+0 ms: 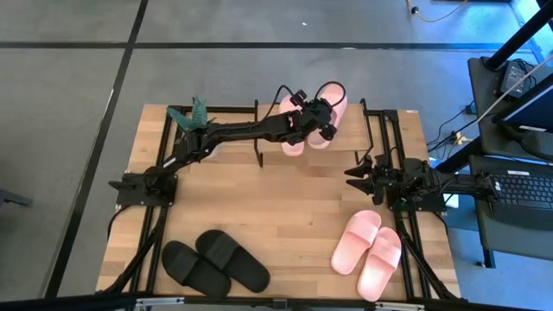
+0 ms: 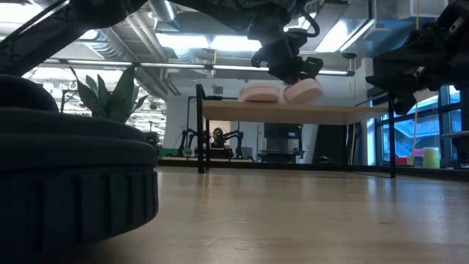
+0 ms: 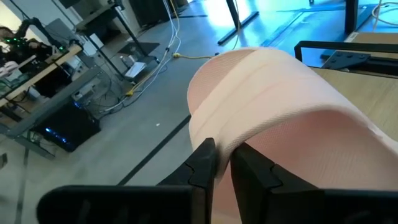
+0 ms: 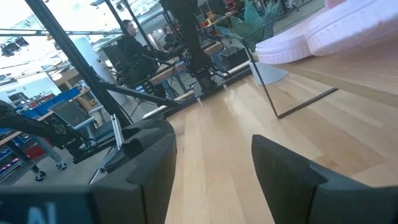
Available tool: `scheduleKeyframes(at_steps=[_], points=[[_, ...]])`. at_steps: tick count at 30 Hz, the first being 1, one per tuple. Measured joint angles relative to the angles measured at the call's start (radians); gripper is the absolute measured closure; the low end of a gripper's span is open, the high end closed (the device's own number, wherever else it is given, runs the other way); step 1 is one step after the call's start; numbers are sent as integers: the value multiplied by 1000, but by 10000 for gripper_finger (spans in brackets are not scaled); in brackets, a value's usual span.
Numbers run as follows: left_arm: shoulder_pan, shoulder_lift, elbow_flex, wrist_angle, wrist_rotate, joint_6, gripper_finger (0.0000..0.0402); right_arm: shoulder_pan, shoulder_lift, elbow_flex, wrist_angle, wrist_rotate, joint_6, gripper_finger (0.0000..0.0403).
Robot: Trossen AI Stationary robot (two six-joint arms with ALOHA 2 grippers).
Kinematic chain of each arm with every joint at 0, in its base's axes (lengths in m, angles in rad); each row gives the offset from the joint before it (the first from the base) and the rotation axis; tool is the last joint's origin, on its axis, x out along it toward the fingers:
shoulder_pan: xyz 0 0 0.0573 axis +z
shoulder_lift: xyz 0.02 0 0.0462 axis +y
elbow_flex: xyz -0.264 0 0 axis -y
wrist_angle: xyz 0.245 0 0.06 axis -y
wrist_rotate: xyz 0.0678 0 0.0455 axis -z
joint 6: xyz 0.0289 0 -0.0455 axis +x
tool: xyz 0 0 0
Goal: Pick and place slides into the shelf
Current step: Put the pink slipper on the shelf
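From the high view I see the left pincer reaching across to the shelf at the far edge of the worktop, sitting over a pale pink pair of slides that lies on the shelf's top board. The right pincer hangs near the right edge of the worktop, apart from everything. A second pink pair lies on the worktop at the near right, and a black pair lies at the near left, the two slides of each pair side by side. In the low view the shelf's wooden top board stands in the distance with the two pink slides on it, and the left pincer comes down onto the right-hand one; the right pincer hovers off to the side, above the worktop. A black slide fills the near left of this view. In the left wrist view the left pincer is clenched on the edge of the pink slide's strap, its two fingertips nearly together with the foam between them. In the right wrist view the right pincer is released, fingers wide apart with bare worktop between them, and the pink slides sit on the shelf board beyond. A person stands in the room behind.
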Motion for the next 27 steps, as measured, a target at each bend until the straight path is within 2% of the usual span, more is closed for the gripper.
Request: scheduleKeyframes(at_steps=[7,12,27], points=[[-1,0,0,-1,6,-1,369,0,0,0,0,-2,0,192],[-2,0,0,-1,48,0,365,0,0,0,0,-2,0,192],[-2,0,0,-2,67,0,292,0,0,0,0,-2,0,192]])
